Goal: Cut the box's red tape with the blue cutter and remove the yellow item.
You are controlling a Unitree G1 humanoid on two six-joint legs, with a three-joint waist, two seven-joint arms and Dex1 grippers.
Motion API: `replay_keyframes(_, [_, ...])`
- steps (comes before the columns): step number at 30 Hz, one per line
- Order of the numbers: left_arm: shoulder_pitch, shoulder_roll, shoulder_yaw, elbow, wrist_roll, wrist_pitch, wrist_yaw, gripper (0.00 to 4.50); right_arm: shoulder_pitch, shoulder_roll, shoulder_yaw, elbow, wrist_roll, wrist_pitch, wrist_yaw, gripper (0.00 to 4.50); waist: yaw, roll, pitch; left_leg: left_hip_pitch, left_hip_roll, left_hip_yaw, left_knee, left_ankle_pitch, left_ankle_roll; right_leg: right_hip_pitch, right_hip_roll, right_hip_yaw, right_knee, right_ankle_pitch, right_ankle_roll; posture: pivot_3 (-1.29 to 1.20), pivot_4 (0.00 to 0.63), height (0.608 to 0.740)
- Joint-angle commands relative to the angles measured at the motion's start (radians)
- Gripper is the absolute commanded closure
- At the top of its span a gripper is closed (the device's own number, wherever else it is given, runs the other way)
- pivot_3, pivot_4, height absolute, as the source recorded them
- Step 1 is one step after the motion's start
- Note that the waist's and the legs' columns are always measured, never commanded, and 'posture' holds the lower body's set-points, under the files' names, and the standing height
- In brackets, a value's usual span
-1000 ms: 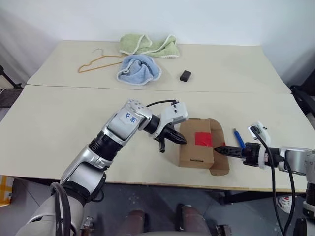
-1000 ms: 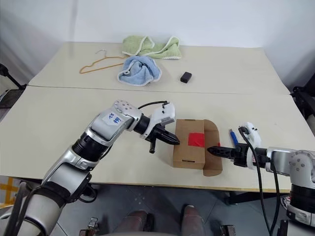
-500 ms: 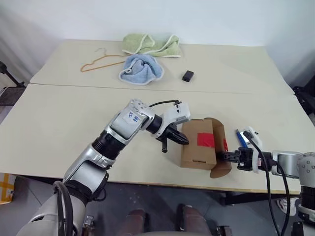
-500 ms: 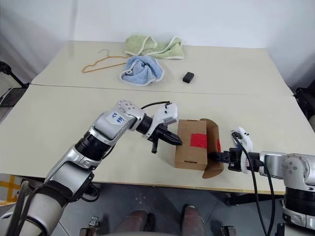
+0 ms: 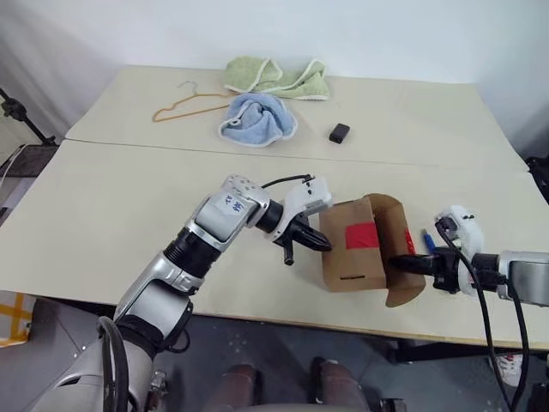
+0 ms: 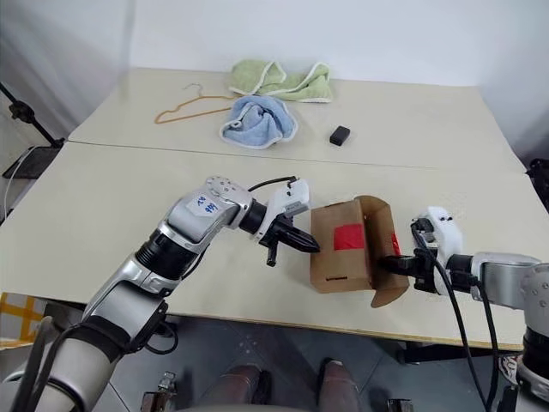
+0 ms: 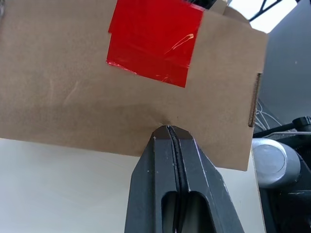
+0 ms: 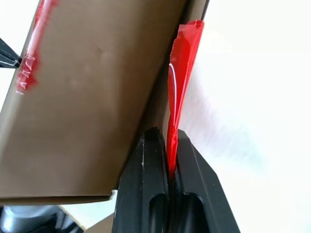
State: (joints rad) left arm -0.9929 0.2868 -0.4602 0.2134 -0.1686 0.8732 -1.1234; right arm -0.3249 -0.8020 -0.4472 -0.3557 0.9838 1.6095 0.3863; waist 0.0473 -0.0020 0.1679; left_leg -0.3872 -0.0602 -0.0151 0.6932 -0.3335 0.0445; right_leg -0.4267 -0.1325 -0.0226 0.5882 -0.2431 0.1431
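Observation:
The brown box [image 5: 347,257] stands near the table's front edge, with a patch of red tape [image 5: 360,233] on the face toward me. Its right flap [image 5: 400,243] stands raised and open. My right gripper [image 5: 395,263] is shut on a loose strip of the red tape [image 8: 181,73] hanging from that flap's edge. My left gripper [image 5: 325,245] is shut, and its tips press against the box's left side [image 7: 97,111]. A bit of the blue cutter [image 5: 427,244] shows on the table behind the flap. The yellow item shows on the floor at the left.
At the back of the table lie a green towel [image 5: 276,77], a light blue towel [image 5: 257,118], an orange wire hanger [image 5: 184,105] and a small black block [image 5: 339,132]. A seam [image 5: 171,148] runs across the table between them and the box.
My right gripper has shut on the tape at the flap's edge and risen a little, so the flap went from lying flat to standing up. The left gripper stayed against the box.

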Motion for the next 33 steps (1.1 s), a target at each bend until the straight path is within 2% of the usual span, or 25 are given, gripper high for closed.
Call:
replay_keyframes(1, [0.029, -0.014, -0.036, 0.047, 0.028, 0.005, 0.038, 4.5, -0.027, -0.041, -0.042, -0.067, 0.089, 0.005, -0.103, 4.49, 0.004, 0.0, 0.0, 0.0, 0.0, 0.0, 0.0, 0.0, 0.0, 0.0, 0.0, 0.0, 0.0, 0.0, 0.0, 0.0, 0.15, 0.74])
replay_keyframes(7, [0.016, -0.052, -0.015, 0.093, 0.031, -0.026, 0.056, 4.5, -0.053, -0.069, -0.029, -0.108, 0.243, 0.005, -0.285, 4.49, 0.009, 0.0, 0.0, -0.001, 0.0, 0.0, 0.0, 0.0, 0.001, 0.0, -0.001, 0.0, -0.002, 0.001, 0.001, 0.0, 0.15, 0.74])
replay_keyframes(13, [0.02, -0.072, -0.015, 0.111, 0.033, -0.041, 0.056, 4.5, -0.065, -0.133, 0.003, -0.135, 0.482, -0.011, -0.502, 4.49, 0.01, 0.0, 0.0, -0.002, 0.0, -0.001, 0.0, 0.001, 0.002, 0.0, -0.002, 0.0, -0.003, 0.001, 0.002, 0.0, 0.15, 0.74])
replay_keyframes(16, [0.022, -0.078, -0.016, 0.119, 0.036, -0.048, 0.056, 4.5, -0.048, -0.24, 0.065, -0.127, 0.656, -0.108, -0.639, 4.49, 0.01, 0.0, 0.0, -0.003, 0.0, -0.001, 0.0, 0.0, 0.002, 0.0, -0.003, 0.0, -0.004, 0.001, 0.002, 0.0, 0.15, 0.74])
replay_keyframes(21, [0.02, -0.073, -0.009, 0.14, 0.042, -0.062, 0.052, 4.5, -0.036, -0.487, 0.196, -0.131, 0.946, -0.345, -0.829, 4.49, 0.006, 0.0, 0.002, -0.004, 0.0, -0.001, -0.001, 0.0, 0.003, -0.001, -0.003, -0.002, -0.005, 0.001, 0.002, 0.0, 0.15, 0.74])
replay_keyframes(25, [0.008, -0.041, 0.012, 0.155, 0.042, -0.077, 0.039, 4.5, -0.072, -0.612, 0.303, -0.172, 0.988, -0.462, -0.869, 4.49, 0.003, -0.001, 0.003, -0.008, 0.002, -0.001, -0.001, 0.0, 0.003, -0.003, -0.001, -0.003, -0.005, 0.001, 0.002, 0.0, 0.15, 0.74])
replay_keyframes(33, [-0.088, 0.035, 0.148, 0.158, -0.078, -0.039, -0.094, 4.5, -0.156, -0.694, 0.459, -0.21, 0.988, -0.557, -0.893, 4.49, -0.001, -0.001, 0.003, -0.019, 0.003, 0.0, 0.001, 0.001, 0.002, -0.014, 0.0, -0.005, -0.004, 0.001, 0.002, 0.0, 0.15, 0.74])
